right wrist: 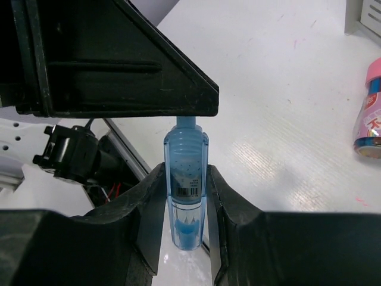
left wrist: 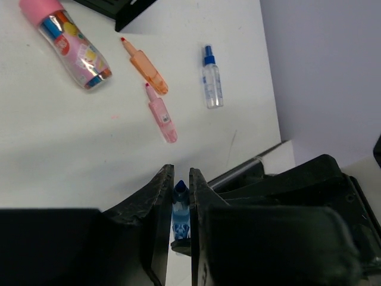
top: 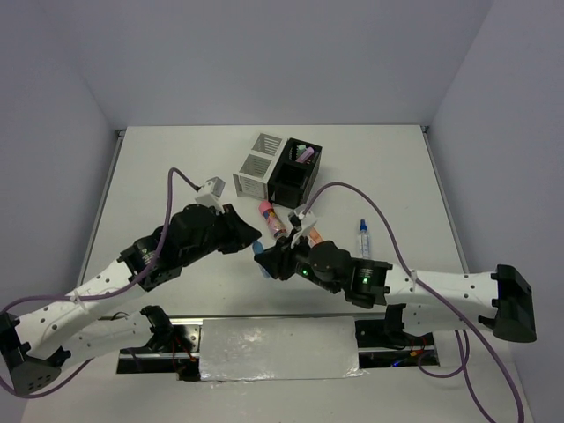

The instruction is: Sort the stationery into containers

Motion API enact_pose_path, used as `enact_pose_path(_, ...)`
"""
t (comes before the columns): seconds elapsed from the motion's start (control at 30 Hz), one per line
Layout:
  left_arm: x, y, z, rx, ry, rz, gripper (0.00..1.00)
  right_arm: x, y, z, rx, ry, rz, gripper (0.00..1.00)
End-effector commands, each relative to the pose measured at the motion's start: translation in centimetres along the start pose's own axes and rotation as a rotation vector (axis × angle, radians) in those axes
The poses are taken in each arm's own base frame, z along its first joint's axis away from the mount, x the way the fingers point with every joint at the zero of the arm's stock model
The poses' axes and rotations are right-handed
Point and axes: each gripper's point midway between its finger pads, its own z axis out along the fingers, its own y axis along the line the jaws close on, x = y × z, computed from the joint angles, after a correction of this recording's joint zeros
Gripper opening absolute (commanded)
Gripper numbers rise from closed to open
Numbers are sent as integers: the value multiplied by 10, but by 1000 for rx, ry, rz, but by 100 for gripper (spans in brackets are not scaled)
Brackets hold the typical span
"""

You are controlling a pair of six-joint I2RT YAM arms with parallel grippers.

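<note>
Likely robot lab cell: white table (top: 176,163), plain grey walls (top: 264,62), purple cables (top: 342,184), arms bolted at edge.

Blue highlighter (right wrist: 186,196), lower centre: translucent blue, darker blue dots, white barcode label.
Pink tube (left wrist: 71,44), upper left: pink cap, multicoloured print.
Orange highlighter (left wrist: 147,67): translucent orange, red tip.
Pink highlighter (left wrist: 161,114): pale pink, darker pink tip.
Bottle (left wrist: 211,80): clear, blue cap, blue print.
Left organiser (top: 257,167): white-grey slats.
Right organiser (top: 295,172): black.
Table (top: 176,159): white.
</note>
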Motion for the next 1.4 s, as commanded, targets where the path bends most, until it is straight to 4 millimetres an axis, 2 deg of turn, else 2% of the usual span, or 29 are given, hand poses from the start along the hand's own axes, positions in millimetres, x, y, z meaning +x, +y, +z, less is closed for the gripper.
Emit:
enact_pose_path(0.0,-81,-40,-15,141,-284,-58,0,49,-6,-22,-19,172,-50,24)
enact_pose_path(0.03,-78,-40,-14,150,-278,-63,0,46,-7,-22,-11,164,-46,41)
enact_pose_path(0.07,-74,-40,-12,167,-273,-64,0,41,-7,-24,-9,149,-40,73)
enact_pose_path(0.13,-64,-37,-8,190,-254,-57,0,28,-13,-27,47,116,-21,99)
enact_pose_path(0.17,-62,-37,-11,213,-257,-63,0,23,-14,-28,62,100,-8,100)
enact_pose_path(0.2,-63,-40,-13,241,-270,-73,0,7,-12,-33,71,53,30,100)
enact_pose_path(0.27,-59,-36,-16,263,-279,-84,0,-4,-11,-39,77,27,81,100)
enact_pose_path(0.4,-55,-41,-19,323,-280,-96,0,-26,12,-50,-26,-27,191,100)
enact_pose_path(0.43,-49,-39,-17,330,-262,-101,0,-33,23,-51,-81,-46,210,100)
enact_pose_path(0.57,-43,-48,-22,414,-248,-132,0,-44,22,-50,-94,-60,263,96)
enact_pose_path(0.6,-43,-51,-23,442,-254,-135,0,-55,22,-47,-107,-97,307,94)
enact_pose_path(0.67,-40,-55,-26,476,-241,-142,0,-52,20,-45,-123,-83,381,87)
enact_pose_path(0.7,-39,-56,-26,490,-237,-143,0,-60,18,-43,-133,-110,411,81)
enact_pose_path(0.73,-41,-61,-29,516,-246,-144,0,-60,17,-42,-141,-111,434,79)
enact_pose_path(0.9,-40,-65,-31,547,-241,-154,0,-68,26,-36,-199,-119,486,71)
enact_pose_path(1.1,-37,-68,-33,569,-227,-150,0,-66,35,-23,-226,-95,511,61)
enact_pose_path(1.2,-35,-69,-34,581,-218,-152,0,-70,34,-23,-229,-115,519,53)
enact_pose_path(1.33,-29,-66,-32,584,-202,-157,0,-79,26,-24,-208,-165,521,52)
enact_pose_path(1.37,-26,-63,-30,574,-194,-155,0,-82,26,-27,-212,-176,523,48)
